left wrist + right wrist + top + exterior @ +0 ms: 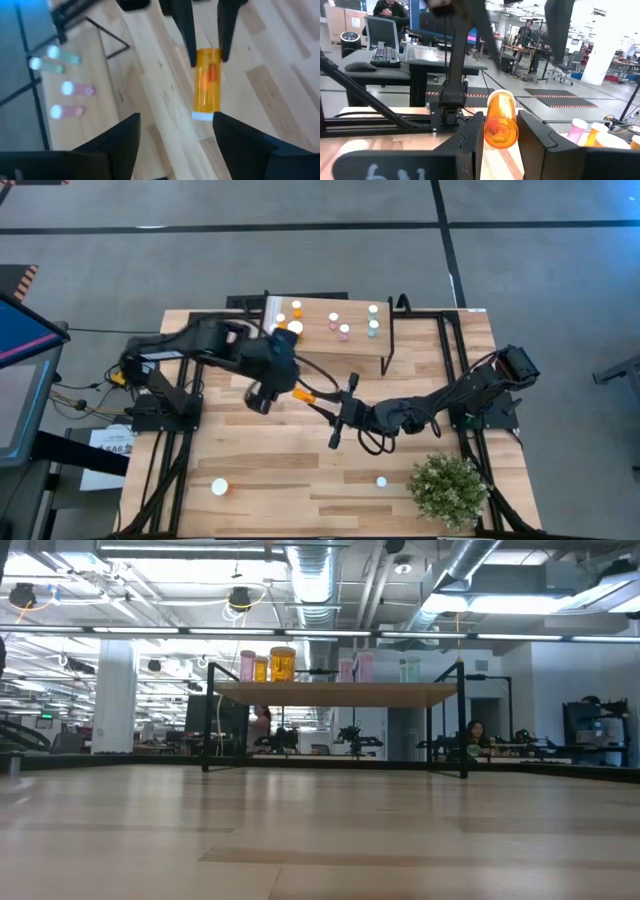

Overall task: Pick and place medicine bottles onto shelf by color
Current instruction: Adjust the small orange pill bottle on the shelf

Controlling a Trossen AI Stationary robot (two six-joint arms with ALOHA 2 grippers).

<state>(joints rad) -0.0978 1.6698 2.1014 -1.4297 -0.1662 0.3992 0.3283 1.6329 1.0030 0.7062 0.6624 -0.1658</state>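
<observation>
Gripping a small orange bottle [500,122] between its two fingers, the right gripper [335,412] hung over the middle of the table [300,480], the bottle lying sideways with its white cap pointing toward the left gripper [262,400]. That left gripper sat just beside it with fingers [115,145] spread wide and nothing between them; its wrist view looked straight at the bottle. On the shelf [350,345] at the far side stood orange bottles [295,315] at the left end, pink ones [340,325] in the middle and teal ones [373,320] toward the right. Two more bottles [220,487] stood on the table's near part, well apart, the right one near a potted plant [450,485]
</observation>
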